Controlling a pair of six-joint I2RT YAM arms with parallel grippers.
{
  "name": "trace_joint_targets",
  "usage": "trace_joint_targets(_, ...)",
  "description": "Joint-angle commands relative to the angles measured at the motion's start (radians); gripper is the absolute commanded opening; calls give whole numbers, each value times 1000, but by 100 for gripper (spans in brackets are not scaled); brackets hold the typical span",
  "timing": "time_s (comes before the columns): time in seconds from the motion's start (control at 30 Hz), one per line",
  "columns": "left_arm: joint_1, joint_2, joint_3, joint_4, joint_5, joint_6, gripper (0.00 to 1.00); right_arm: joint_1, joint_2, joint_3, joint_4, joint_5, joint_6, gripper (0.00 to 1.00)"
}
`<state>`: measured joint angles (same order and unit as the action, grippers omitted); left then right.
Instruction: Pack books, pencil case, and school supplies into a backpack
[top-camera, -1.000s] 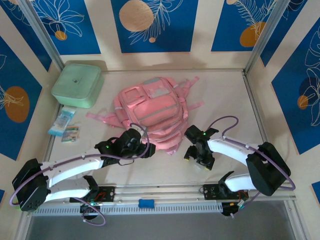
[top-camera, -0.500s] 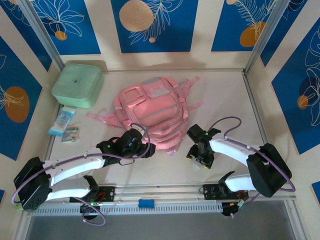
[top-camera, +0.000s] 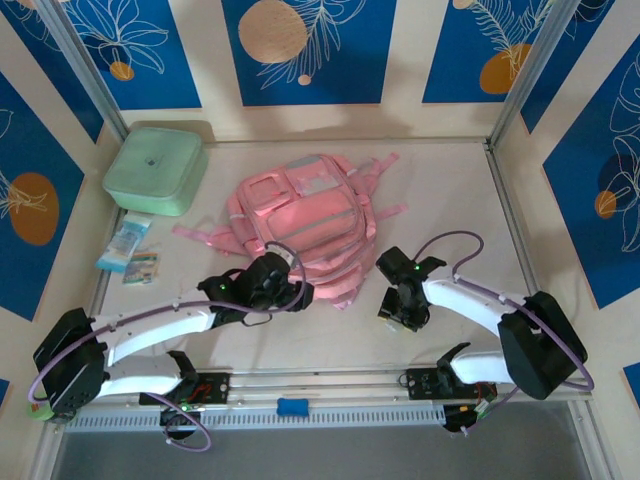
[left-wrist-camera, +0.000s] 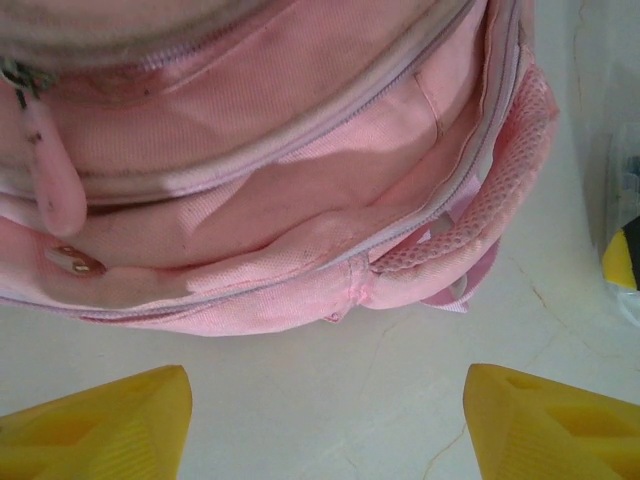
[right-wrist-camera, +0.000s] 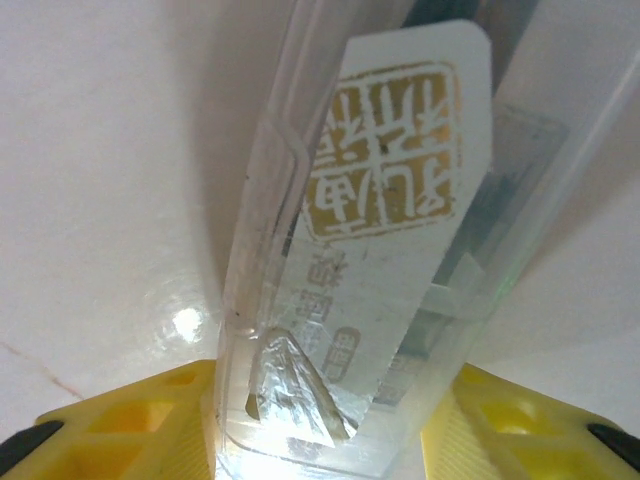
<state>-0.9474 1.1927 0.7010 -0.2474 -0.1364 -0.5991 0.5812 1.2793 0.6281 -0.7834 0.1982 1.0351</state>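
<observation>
The pink backpack (top-camera: 300, 222) lies flat at the centre of the top view. Just below its lower edge, the left gripper (left-wrist-camera: 328, 395) hovers with its jaws wide apart and empty. Lower right of centre, the right gripper (right-wrist-camera: 325, 395) has narrowed over the last second. Its yellow fingers (right-wrist-camera: 140, 410) now press both edges of the clear-wrapped school supplies (right-wrist-camera: 390, 200), on the table near the bag. The pick looks made, so carrying it to a pocket comes next, and a zip already appears open.

Bare table (top-camera: 450, 200) right of backpack (top-camera: 300, 225)
</observation>
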Motion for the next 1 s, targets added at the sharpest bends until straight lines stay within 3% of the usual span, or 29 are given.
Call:
trace_joint_targets(0.0, 3, 5, 71, -70, -58, 71, 72, -3, -40, 9, -14, -17, -54, 46)
trace_joint_targets(0.23, 66, 19, 206, -130, -130, 360, 79, -1, -113, 56, -68, -26, -144, 44)
trace_joint_targets(0.33, 100, 103, 276, -134, -18, 522, 79, -1, -116, 89, -98, -34, -178, 44)
trace_joint_targets(0.43, 105, 211, 358, -137, -98, 638, 83, -3, -119, 120, -117, -43, -204, 43)
trace_joint_targets(0.57, 106, 339, 455, -134, -121, 786, 83, -12, -116, 142, -111, -71, -237, 43)
trace_joint_targets(0.77, 143, 464, 531, -86, -210, 854, 80, -24, -110, 157, -102, -97, -261, 42)
trace_joint_targets(0.9, 181, 497, 564, -101, -209, 856, 74, -23, -109, 169, -107, -100, -274, 42)
trace_joint_targets(0.97, 204, 473, 568, -102, -152, 845, 71, -20, -110, 176, -112, -102, -281, 42)
